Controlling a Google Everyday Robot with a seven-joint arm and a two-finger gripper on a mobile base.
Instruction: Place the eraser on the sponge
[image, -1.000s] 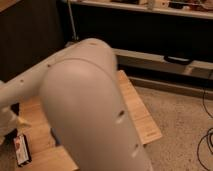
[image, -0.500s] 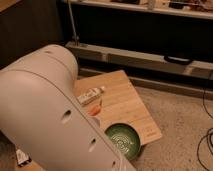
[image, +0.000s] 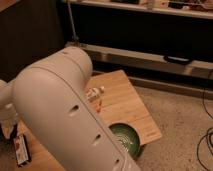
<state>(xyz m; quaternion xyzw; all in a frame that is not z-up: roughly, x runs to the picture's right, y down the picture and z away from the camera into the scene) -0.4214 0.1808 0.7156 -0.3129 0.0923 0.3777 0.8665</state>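
1. Arm (image: 65, 120): big white link fills left-centre, slanting from far elbow to near edge, hiding much of the table.
2. Wooden table (image: 127, 102): bare part shows at centre-right.
3. Green bowl (image: 129, 141): near-right corner, partly behind arm.
4. Eraser (image: 21, 150): lies flat, near-left on table.
5. White bottle (image: 94, 93): on its side, mid-table, beside arm.
6. Gripper (image: 6, 129): left edge, just beyond eraser; apart or together, can't tell.

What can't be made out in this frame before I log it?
Camera view:
- Sponge: not seen; the white arm covers most of the table.
- Gripper: in view at the left edge.
- Green bowl: left side behind the arm.
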